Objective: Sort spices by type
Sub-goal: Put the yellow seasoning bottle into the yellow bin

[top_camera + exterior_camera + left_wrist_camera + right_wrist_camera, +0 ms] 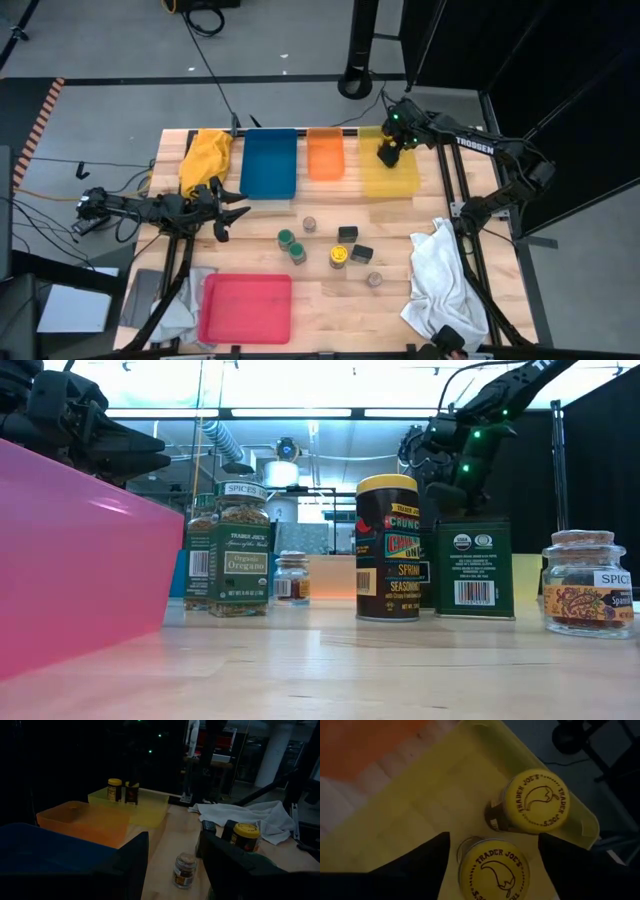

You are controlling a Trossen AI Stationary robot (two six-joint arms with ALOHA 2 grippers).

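Observation:
Two yellow-lidded jars [537,802] [494,870] stand upright in the yellow tray [392,178]. My right gripper [494,862] hangs over that tray, open and pointing down, with one finger on each side of the nearer jar. On the bare wood in the middle stand two green-lidded jars [286,238] [298,252], a yellow-lidded jar [339,257], two black boxes [347,234] [362,253] and two tiny grey-topped jars [310,224] [374,279]. My left gripper [238,212] waits open at the table's left side, level with the table, pointing at these spices. My right gripper comes from above, and its fingers [427,865] stand on either side of the nearer jar's yellow lid [470,865]. The jar stands upright on the tray floor. I cannot tell whether the fingers touch it.
A blue tray [269,163] and an orange tray [324,152] lie along the far edge beside the yellow one. A red tray [246,307] sits at the near edge. There is a yellow cloth [205,155] at far left and a white cloth [445,275] at near right.

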